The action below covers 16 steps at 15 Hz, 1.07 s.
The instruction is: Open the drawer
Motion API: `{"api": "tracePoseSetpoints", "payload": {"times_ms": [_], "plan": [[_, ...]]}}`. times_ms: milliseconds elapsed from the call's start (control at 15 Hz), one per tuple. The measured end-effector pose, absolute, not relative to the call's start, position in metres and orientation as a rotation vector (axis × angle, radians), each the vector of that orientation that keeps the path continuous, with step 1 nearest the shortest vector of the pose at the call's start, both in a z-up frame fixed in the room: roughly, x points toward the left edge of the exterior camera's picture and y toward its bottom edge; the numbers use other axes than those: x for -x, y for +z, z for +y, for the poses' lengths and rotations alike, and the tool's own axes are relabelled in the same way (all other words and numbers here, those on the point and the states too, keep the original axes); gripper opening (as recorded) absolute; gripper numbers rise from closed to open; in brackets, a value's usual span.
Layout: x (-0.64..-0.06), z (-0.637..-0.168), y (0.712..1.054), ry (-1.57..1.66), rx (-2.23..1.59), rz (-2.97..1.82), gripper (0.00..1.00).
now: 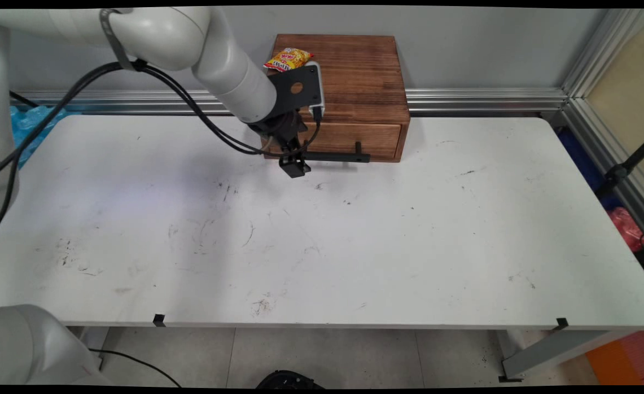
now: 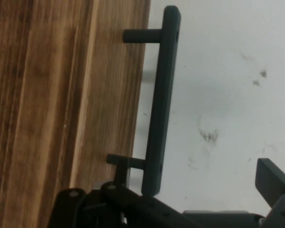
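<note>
1. One wooden drawer box (image 1: 349,93) stands at the far side of the white desk (image 1: 322,235), its single drawer shut.
2. One yellow snack packet (image 1: 288,58) lies on the box's top, seen only from the main view.
3. One black bar handle (image 1: 335,157) (image 2: 160,102) runs along the drawer front.
4. One set of jaws (image 1: 294,164) hangs at the handle's left end; the hand view shows them spread wide, one finger (image 2: 274,183) out over the desk, holding nothing.

Packet (image 1: 288,59) on box (image 1: 355,82) at table (image 1: 409,246) rear; claw (image 1: 294,164) before handle (image 1: 335,157).
</note>
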<state>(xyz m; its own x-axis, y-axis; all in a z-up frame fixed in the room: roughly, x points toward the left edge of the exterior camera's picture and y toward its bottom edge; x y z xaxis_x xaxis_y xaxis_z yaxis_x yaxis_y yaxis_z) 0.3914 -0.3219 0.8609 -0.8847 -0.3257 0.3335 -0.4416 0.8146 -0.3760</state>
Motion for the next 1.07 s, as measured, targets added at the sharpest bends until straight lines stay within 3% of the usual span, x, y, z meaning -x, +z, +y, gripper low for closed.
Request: {"api": "tracePoseSetpoints", "payload": {"times_ms": [1067], "plan": [[-0.379, -0.351, 0.83, 0.591, -0.598, -2.698, 1.0]]}}
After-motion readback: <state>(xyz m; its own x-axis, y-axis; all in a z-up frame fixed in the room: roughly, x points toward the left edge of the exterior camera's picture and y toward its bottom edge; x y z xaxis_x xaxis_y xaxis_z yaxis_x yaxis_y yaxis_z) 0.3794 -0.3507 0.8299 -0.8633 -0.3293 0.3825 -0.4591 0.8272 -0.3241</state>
